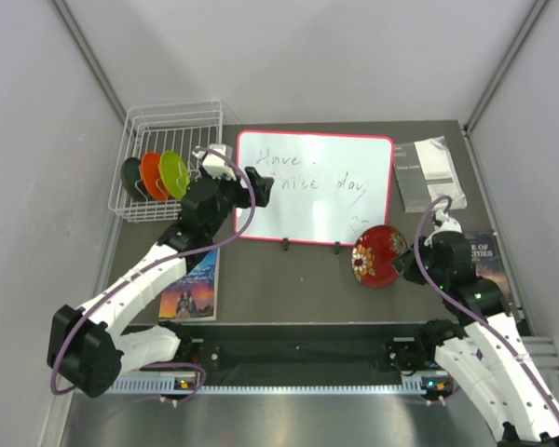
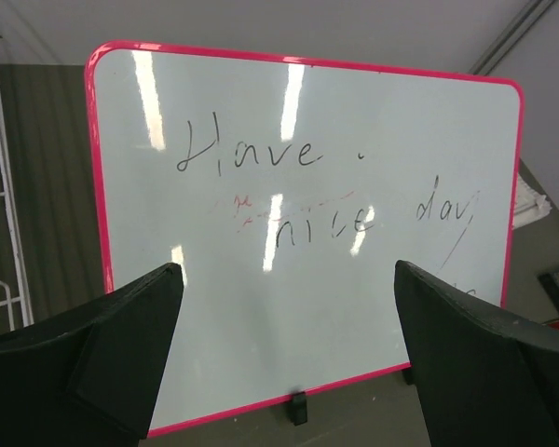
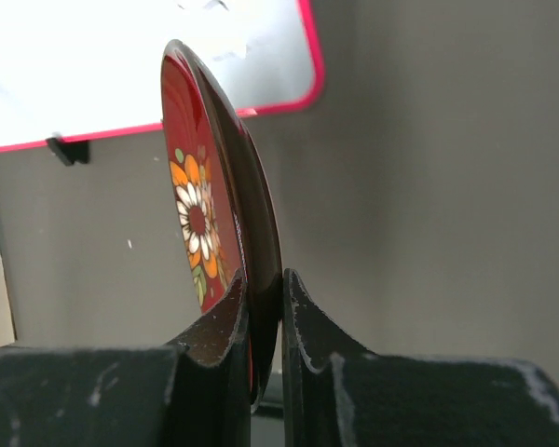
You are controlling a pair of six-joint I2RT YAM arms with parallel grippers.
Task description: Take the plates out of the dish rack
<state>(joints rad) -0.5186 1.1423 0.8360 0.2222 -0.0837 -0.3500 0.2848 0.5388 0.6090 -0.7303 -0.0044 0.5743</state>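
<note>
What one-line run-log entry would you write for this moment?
right jaws: shut on red plate, on edge | left jaws: open, empty, facing whiteboard | dish rack: green plate, orange plate, teal plate standing

I saw red round plate (image 3: pixel 200 214) w/ orange-white flower pattern, lime green round plate (image 1: pixel 174 173), orange round plate (image 1: pixel 153 175), dark teal round plate (image 1: pixel 131 177), white wire rack (image 1: pixel 172 126), pink-framed whiteboard (image 1: pixel 314 188).
</note>
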